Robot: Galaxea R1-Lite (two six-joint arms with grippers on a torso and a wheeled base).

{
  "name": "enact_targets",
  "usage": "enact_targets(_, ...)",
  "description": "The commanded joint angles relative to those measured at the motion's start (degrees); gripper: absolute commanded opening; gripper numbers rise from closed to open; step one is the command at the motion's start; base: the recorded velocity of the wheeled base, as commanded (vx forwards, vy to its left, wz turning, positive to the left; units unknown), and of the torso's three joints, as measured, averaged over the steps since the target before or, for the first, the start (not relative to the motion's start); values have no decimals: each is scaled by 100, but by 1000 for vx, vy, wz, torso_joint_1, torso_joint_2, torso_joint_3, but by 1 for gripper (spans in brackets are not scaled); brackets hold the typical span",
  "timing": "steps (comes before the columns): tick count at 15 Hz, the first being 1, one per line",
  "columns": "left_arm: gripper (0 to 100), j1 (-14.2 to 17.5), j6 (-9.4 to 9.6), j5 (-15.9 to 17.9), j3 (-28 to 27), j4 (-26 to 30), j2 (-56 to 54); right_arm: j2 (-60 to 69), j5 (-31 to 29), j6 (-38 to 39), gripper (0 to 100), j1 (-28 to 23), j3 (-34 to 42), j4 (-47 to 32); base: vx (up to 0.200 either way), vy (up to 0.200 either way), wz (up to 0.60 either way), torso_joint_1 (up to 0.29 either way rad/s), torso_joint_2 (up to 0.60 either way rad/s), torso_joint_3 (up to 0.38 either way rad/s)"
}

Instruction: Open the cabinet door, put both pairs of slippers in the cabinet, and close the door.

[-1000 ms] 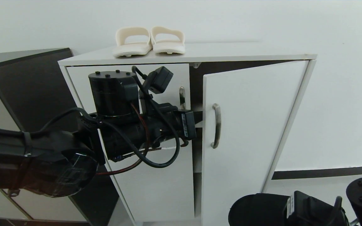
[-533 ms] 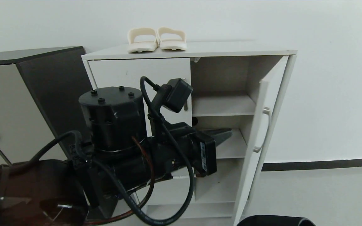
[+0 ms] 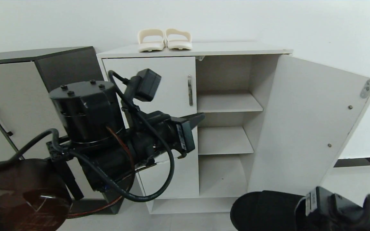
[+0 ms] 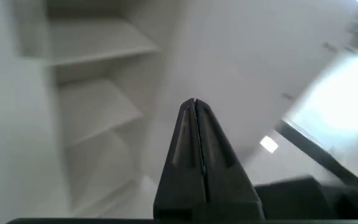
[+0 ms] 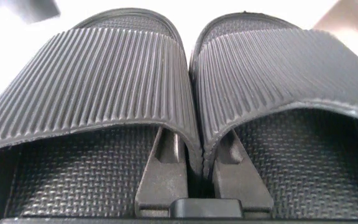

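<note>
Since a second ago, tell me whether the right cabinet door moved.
Yes. The right door swung outward from the closed left door, now standing wide open.

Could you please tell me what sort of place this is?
Probably an indoor entryway or mock-up: a white shelved cabinet with cream slippers on top, against a plain white wall.

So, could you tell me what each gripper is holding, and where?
Right gripper: the black slippers, pinched by their adjoining inner strap edges. Left gripper: shut, empty.
</note>
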State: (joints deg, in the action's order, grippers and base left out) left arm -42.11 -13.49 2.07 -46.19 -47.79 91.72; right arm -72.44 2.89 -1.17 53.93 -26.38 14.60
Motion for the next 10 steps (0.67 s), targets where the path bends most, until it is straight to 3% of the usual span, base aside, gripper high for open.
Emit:
enact_targets(1, 0, 106, 31, -954, 49, 41, -453, -1132, -1133, 855, 0, -49, -526, 543, 0, 0, 0, 0, 0, 0)
enact_targets(2, 0, 256, 93, -1613, 84, 85, -831, -1774, -1880, 1014, 0, -58, -561, 1361, 0, 0, 0, 0, 0, 0)
enact_targets(3, 0, 387, 268, -1895, 277, 314, -1165, -2240, -2337, 1031, 0, -128, -623, 1985, 0, 0, 0, 0, 0, 0)
enact_targets(5, 0, 484, 682, -2668, 980, 1377, -2352, -3189, -3181, 1005, 0, -348, -904, 3101, 0, 0, 0, 0, 0, 0)
enact_targets(6, 0, 528, 796, -3178, 1358, 1782, -3020, -3409, -3391, 1005, 0, -471, -1036, 3321, 0, 0, 0, 0, 0, 0)
enact_targets(7, 0, 1064, 831, -3283, 1745, 2089, -3705, -3488, -3471, 1005, 0, -586, -1115, 3347, 0, 0, 0, 0, 0, 0)
enact_targets(8, 0, 1864, 813, -3283, 2167, 2397, -4373, -3488, -3479, 1014, 0, -682, -1132, 3347, 0, 0, 0, 0, 0, 0)
enact_targets(10, 0, 2734, 892, -3327, 2967, 2766, -5674, -3497, -3488, 1005, 0, -726, -1185, 3347, 0, 0, 0, 0, 0, 0)
